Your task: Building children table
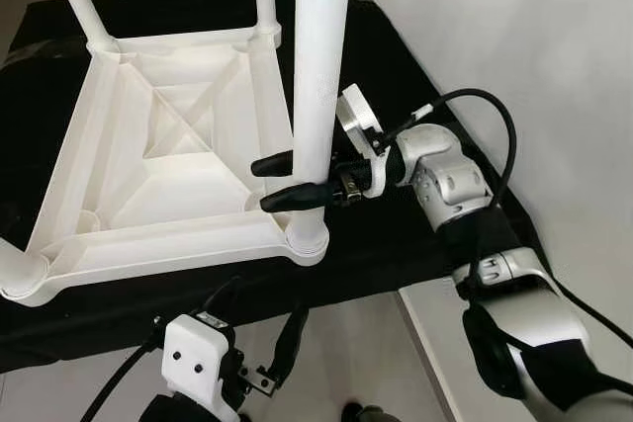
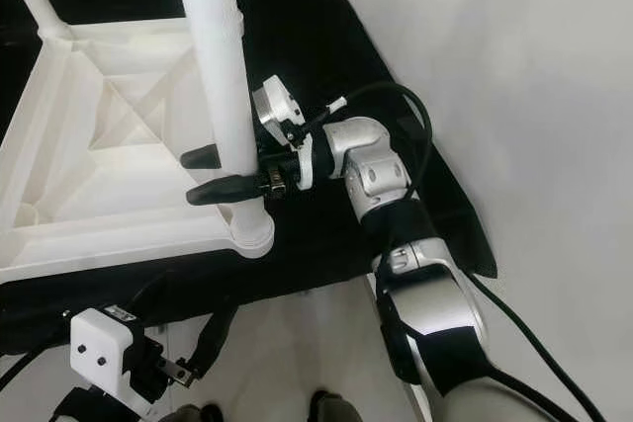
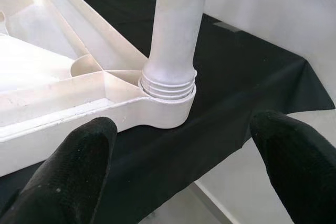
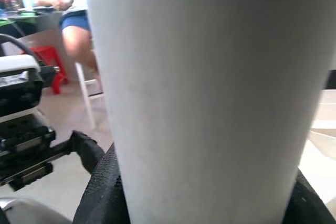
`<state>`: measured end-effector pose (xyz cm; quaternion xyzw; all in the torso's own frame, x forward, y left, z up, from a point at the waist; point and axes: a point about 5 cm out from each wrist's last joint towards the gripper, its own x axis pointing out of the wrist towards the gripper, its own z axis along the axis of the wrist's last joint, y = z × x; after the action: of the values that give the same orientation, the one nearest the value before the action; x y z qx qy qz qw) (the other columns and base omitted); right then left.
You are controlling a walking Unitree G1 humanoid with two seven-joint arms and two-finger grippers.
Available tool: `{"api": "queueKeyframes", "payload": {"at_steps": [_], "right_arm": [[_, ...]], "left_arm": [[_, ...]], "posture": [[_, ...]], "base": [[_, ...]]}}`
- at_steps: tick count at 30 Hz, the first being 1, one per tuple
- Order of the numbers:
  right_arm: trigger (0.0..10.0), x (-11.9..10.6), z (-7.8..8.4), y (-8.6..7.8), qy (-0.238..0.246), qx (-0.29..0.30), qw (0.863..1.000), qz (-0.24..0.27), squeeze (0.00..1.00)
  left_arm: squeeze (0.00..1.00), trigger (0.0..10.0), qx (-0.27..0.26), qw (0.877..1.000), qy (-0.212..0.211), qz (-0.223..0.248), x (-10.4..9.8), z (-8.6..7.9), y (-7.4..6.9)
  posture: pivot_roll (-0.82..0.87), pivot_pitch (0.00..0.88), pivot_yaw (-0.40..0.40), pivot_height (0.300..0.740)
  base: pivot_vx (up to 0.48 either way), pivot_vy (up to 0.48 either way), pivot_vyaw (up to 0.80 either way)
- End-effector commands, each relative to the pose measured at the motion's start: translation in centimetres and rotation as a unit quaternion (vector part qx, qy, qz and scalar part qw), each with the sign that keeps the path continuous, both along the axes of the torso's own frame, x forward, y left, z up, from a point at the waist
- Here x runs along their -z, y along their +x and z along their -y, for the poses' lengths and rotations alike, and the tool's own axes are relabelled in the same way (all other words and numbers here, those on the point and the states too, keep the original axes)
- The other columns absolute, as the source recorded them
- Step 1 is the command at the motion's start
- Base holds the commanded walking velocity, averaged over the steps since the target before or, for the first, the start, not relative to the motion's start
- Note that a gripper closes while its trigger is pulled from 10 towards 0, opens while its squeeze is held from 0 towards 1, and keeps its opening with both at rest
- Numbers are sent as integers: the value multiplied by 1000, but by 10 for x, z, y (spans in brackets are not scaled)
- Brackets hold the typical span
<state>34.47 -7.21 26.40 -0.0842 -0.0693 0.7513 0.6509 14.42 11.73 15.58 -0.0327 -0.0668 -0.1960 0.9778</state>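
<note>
One white plastic children's table top (image 1: 148, 175), lying upside down on a black cloth (image 1: 396, 76) — ribbed underside up, a round socket at each corner.

Four legs seen standing in their sockets: two at the far corners, the near-left leg, partly in view, and the near-right leg (image 1: 318, 66), upright in the near-right corner socket (image 1: 307, 240).

Right gripper (image 1: 292, 180): both black fingers closed around the near-right leg just above the socket, one on each side.

Left gripper (image 3: 184, 166): fingers spread wide, holding nothing, low at the table's near edge and facing the same socket.

Step in hand, by judgement: seating this leg. Thread rings show at its base (image 3: 168, 85) — it looks not fully home.

Next move likely calls for turning the leg down while keeping it upright, the top held steady.
</note>
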Motion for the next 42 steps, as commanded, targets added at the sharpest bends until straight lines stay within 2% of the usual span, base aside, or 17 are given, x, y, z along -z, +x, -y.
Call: {"api": "queueKeyframes", "payload": {"at_steps": [1,2,4,6,7,8,18,19,20,21,23,24,27,32,34,36,42], "right_arm": [[0,18,9,0,8,68,997,-30,0],[0,18,9,0,8,68,997,-30,0],[0,40,12,-6,22,251,967,-49,0],[0,75,17,-25,4,498,865,-67,0],[0,83,18,-36,3,538,839,-79,0],[0,88,12,-43,6,541,835,-96,0],[0,81,-4,-27,16,506,859,-79,0],[6235,77,-7,-26,16,499,863,-76,0],[6235,77,-7,-26,16,499,863,-76,0],[10000,73,-9,-26,18,489,869,-76,0],[10000,69,-14,-27,27,458,885,-81,0],[10000,62,-20,-34,38,422,900,-102,1000],[10000,58,-25,-40,46,396,910,-117,1000],[10000,17,-18,-43,62,156,985,-37,988],[10000,17,-18,-43,62,156,985,-37,988],[10000,11,-9,-37,32,80,996,-6,0],[10000,4,-4,-24,2,25,1000,-8,0]], "left_arm": [[0,10000,4,1000,5,-10,3,0,-1],[0,10000,4,1000,5,-10,3,0,-1],[0,10000,4,1000,5,-9,3,-2,0],[0,10000,3,1000,4,-7,3,-4,3],[0,10000,3,1000,4,-6,3,-5,4],[0,10000,4,1000,4,-5,3,-5,6],[0,10000,6,1000,4,-2,6,-5,12],[0,10000,2,1000,3,0,6,-5,12],[0,10000,2,1000,3,0,6,-5,12],[0,10000,-2,1000,2,1,5,-5,12],[0,10000,-4,1000,1,2,5,-5,12],[0,10000,-4,1000,0,3,5,-4,13],[0,10000,-3,1000,0,3,5,-4,13],[0,10000,2,1000,-2,3,4,-1,11],[0,10000,2,1000,-2,3,4,-1,11],[0,10000,3,1000,-2,3,4,0,10],[0,10000,1,1000,-2,2,3,0,7]], "posture": [[-31,236,-17,740],[-31,236,-17,740],[-43,236,-24,740],[-66,234,-7,740],[-65,234,-4,740],[-68,233,-4,740],[-73,197,-12,740],[-72,194,-15,740],[-72,194,-15,740],[-72,195,-17,740],[-72,197,-18,740],[-74,198,-20,740],[-74,198,-20,740],[-60,208,-24,740],[-60,208,-24,740],[-41,212,-31,740],[-27,224,-31,740]], "base": [[0,0,0],[0,0,0],[0,0,0],[0,0,0],[0,0,0],[0,0,0],[0,0,0],[0,0,0],[0,0,0],[0,0,0],[0,0,0],[0,0,0],[0,0,0],[0,0,0],[0,0,0],[0,0,0],[0,0,0]]}}
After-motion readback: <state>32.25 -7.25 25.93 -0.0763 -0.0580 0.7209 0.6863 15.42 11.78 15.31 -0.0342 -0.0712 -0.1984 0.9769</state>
